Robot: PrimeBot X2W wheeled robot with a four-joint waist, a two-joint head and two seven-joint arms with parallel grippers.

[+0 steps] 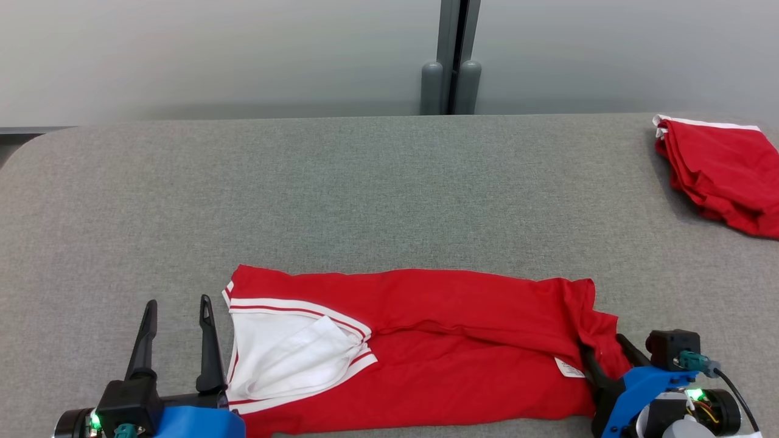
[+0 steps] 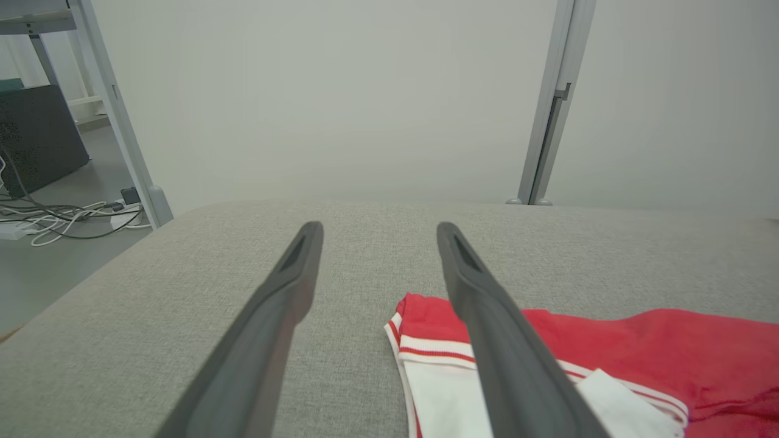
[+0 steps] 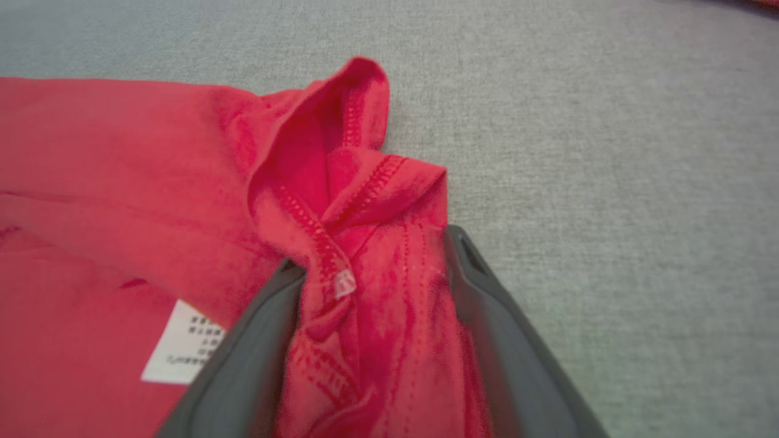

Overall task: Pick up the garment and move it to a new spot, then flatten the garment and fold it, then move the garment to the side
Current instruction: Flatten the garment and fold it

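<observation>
Red garment point(image 1: 456, 340) lies crumpled along the lower centre of the frame on the grey table point(image 1: 389, 194), white-trimmed end to the left. Left gripper point(image 1: 178, 301), lower left, fingers spread and empty, just beside that trim. Right gripper point(image 3: 374, 252), lower right, fingers spread, bunched hem lying between them. A second red garment point(image 1: 724, 170) sits upper right.

the garment point(image 1: 462, 365) is soft matt knit cloth. the table point(image 1: 365, 194) wears coarse woven fabric. the fingers point(image 2: 258, 347) look matt plastic.
</observation>
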